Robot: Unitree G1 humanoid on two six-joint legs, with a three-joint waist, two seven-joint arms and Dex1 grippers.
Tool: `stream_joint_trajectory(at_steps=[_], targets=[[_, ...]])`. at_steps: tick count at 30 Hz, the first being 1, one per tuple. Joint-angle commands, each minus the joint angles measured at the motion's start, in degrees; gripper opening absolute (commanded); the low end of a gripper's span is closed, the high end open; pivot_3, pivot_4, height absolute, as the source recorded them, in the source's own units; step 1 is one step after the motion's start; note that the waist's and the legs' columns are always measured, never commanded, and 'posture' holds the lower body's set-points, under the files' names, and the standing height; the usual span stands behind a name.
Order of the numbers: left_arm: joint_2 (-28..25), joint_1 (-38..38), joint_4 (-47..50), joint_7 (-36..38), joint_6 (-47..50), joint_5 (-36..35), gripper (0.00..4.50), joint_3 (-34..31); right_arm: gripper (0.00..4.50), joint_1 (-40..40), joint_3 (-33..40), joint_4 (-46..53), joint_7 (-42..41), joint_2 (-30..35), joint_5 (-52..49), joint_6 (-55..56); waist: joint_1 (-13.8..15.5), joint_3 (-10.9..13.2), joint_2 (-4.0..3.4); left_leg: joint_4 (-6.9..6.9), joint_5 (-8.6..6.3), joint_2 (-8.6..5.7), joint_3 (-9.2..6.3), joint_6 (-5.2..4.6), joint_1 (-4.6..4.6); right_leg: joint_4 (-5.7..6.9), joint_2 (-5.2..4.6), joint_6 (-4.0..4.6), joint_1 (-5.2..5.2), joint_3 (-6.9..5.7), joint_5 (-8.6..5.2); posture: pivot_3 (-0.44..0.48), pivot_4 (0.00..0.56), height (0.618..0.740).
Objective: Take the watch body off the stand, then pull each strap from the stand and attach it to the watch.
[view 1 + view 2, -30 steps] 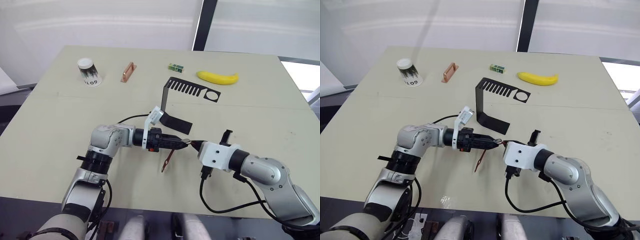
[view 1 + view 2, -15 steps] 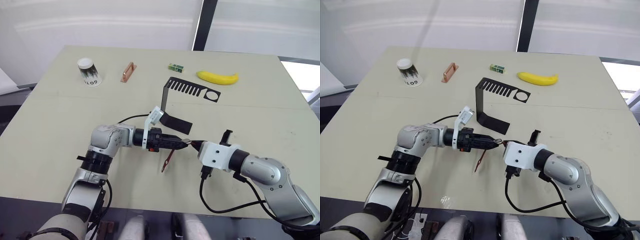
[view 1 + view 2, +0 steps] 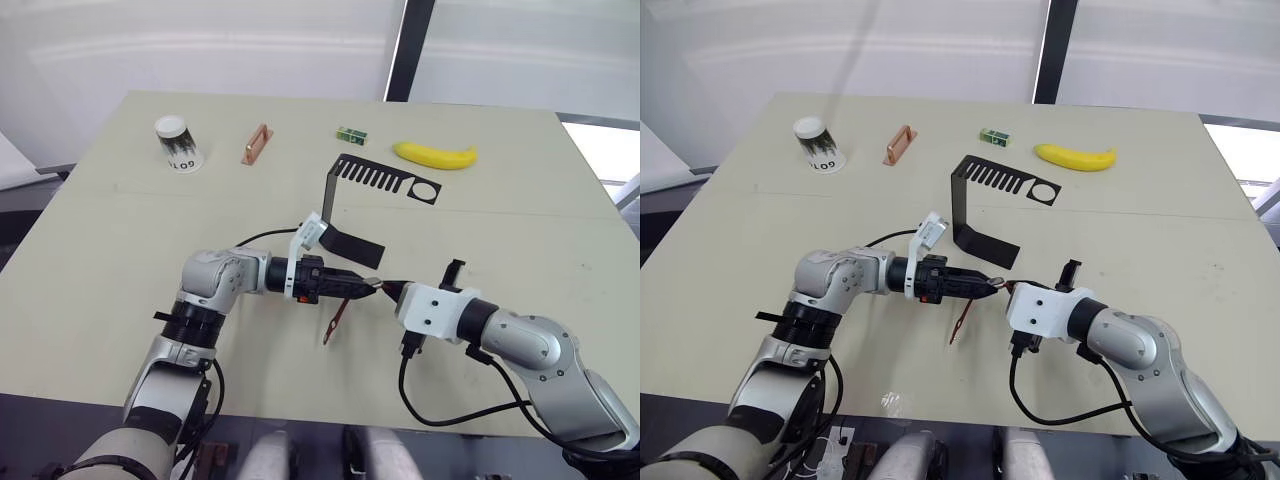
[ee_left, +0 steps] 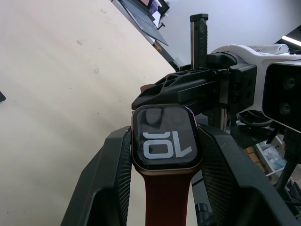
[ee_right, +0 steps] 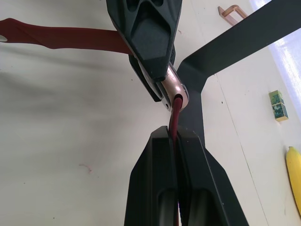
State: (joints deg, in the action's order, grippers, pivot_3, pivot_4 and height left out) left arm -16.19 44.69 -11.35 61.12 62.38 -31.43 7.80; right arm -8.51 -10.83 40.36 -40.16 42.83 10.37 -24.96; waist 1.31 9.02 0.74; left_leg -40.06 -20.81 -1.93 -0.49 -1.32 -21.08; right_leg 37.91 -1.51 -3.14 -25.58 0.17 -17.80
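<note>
two grippers meet nose to nose over the desk's (image 3: pixel 90 260) near middle: left gripper (image 4: pixel 162 155) clamped on the watch body (image 4: pixel 164 136), one dark-red strap (image 3: pixel 335 322) already fitted and hanging toward the near edge. right gripper (image 5: pixel 172 141) pinched on the second strap (image 5: pixel 176 113), its long axis running straight into the case's free end, so the join looks near done. stand (image 3: pixel 375 180) empty, toward the far edge; screen reads "10", paper cup (image 3: pixel 178 143) "g01…".
</note>
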Motion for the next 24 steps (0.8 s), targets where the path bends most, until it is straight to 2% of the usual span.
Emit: stream_joint_trajectory(at_steps=[1,24], targets=[[1.1,0.9,3.2,0.5,-0.3,-2.7,1.60,-0.3,0.00,-0.6,-0.2,1.1,-0.2,-0.6,0.0,0.4,0.0,0.0,0.00,0.00,0.00,0.00,0.00,0.00,0.00,0.00,0.00,0.00,0.00,0.00,0.00,0.000,0.150,0.740],[1.4,1.0,3.2,0.2,-0.6,-2.9,1.60,-0.1,0.00,-0.5,0.1,1.2,-0.3,-0.6,0.1,0.4,0.0,0.0,0.00,0.00,0.00,0.00,0.00,0.00,0.00,0.01,0.00,0.00,0.00,0.00,0.00,0.000,0.150,0.740]])
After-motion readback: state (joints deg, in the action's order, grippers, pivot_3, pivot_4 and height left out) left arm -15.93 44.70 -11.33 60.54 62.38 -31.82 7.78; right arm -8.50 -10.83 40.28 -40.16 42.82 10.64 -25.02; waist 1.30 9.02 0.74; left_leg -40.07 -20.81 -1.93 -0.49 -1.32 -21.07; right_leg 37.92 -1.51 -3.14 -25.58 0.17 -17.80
